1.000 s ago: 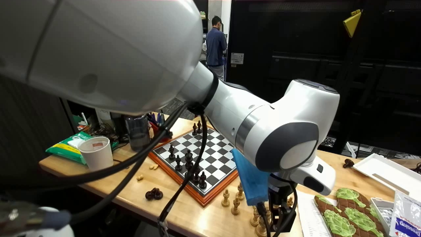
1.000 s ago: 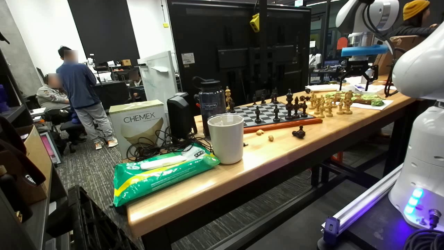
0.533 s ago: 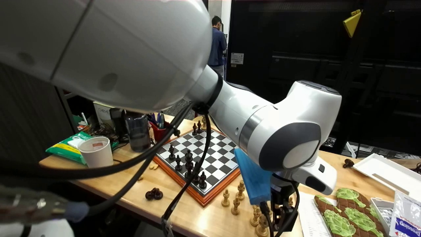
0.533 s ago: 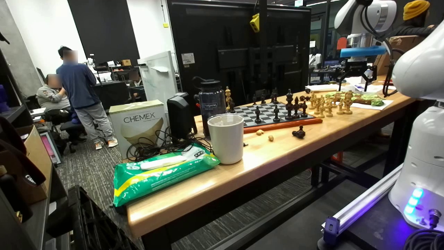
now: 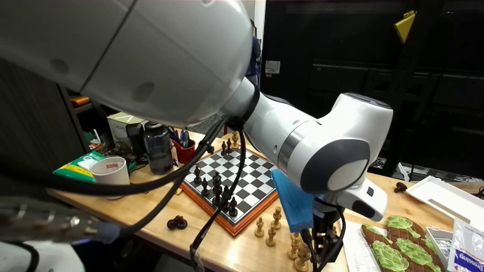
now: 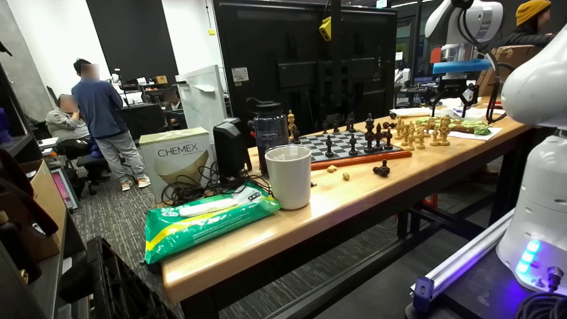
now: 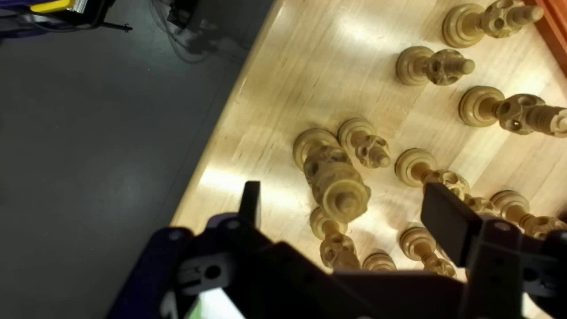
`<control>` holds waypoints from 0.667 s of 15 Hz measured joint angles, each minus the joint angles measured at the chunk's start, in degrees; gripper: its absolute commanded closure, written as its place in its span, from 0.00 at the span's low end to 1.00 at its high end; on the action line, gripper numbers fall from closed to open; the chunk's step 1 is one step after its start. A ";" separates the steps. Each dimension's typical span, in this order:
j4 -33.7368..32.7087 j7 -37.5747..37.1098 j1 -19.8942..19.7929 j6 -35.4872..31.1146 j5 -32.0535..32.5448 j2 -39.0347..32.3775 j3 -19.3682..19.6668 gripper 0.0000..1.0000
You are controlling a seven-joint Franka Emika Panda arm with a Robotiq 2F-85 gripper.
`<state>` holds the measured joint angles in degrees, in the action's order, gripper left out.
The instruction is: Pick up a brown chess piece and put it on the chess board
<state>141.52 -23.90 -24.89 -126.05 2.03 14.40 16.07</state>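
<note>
The likeliest target is the tall tan piece (image 7: 331,170), 1 of several tan pieces (image 5: 270,237) that stand upright on the desk (image 5: 236,251), off the chess board (image 5: 254,181). The dark pieces (image 5: 180,223) near its frame, likewise off it, could pass for brown too, so this choice is a guess. The tall tan piece looks like turned wood: probably light and stiff, with a smooth finish that may slip a little. Its carved body shows holes, and a hard squeeze there might chip it. A gentle, firm hold on the body, just under the crown, seems best; a small tan piece (image 7: 364,144) stands right at its base, touching or nearly so, and could be knocked over by a low approach.

The tool (image 6: 449,110) points down, apart from the chess board and on the same side of it as the tan pieces. Its 2 fingers (image 7: 449,223) are spread wide, well beyond the tall tan piece's width, and in the wrist view that piece shows between them. The tool holds nothing, and no contact shows; how high the tips hang over the pieces I cannot tell.
</note>
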 measured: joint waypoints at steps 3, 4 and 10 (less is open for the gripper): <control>0.00 0.25 0.07 0.00 0.00 -0.14 0.00 0.62; 0.00 0.41 0.07 0.00 0.00 -0.15 0.00 0.71; -0.02 0.91 0.07 0.00 0.00 -0.15 0.01 0.92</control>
<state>141.51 -22.99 -24.82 -126.04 2.02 14.26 16.08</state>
